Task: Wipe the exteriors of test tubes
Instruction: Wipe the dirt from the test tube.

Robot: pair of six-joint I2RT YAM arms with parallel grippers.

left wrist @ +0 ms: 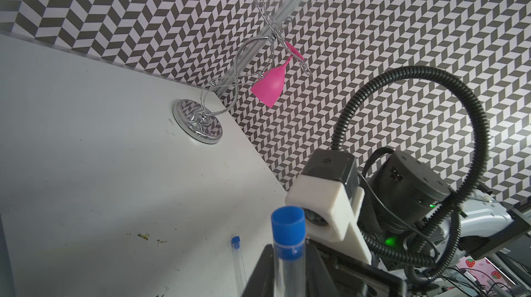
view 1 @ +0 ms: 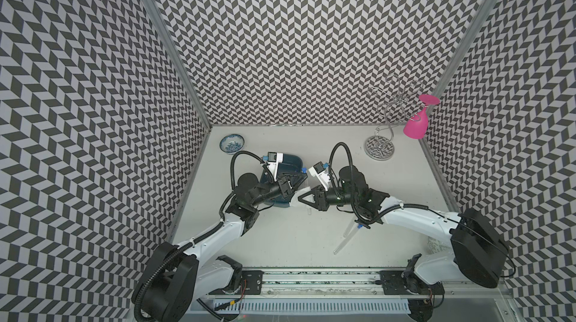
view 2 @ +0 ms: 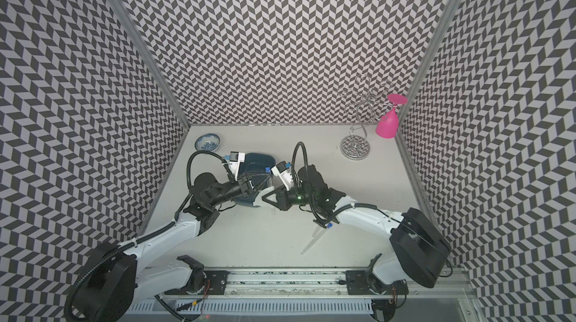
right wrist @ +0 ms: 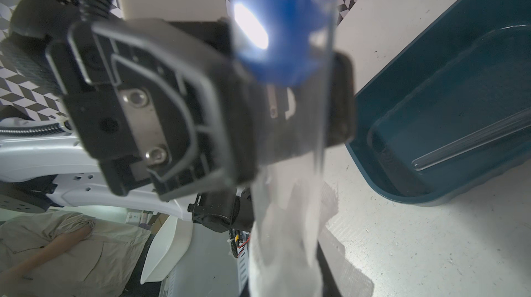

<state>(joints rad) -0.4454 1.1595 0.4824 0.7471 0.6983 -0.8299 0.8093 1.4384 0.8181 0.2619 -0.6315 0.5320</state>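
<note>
My left gripper [left wrist: 288, 258] is shut on a clear test tube [left wrist: 288, 241] with a blue cap, which stands up between the two black fingers. In both top views its cap [view 1: 303, 169] rises above the two grippers and its rounded end [view 1: 309, 211] hangs below them. My right gripper [right wrist: 287, 287] is shut on the white wipe [right wrist: 284, 238], folded round the lower part of that tube. Two more test tubes [view 1: 347, 233] lie side by side on the table under the right arm. Another tube [right wrist: 465, 140] lies in the blue basin [right wrist: 431, 80].
The blue basin [view 1: 282, 161] sits just behind the left gripper. A blue-and-white bowl [view 1: 232, 143] stands at the back left. A chrome wire rack [view 1: 378, 147] with a pink glass [view 1: 417, 124] hanging upside down from it stands at the back right. Patterned walls close in three sides.
</note>
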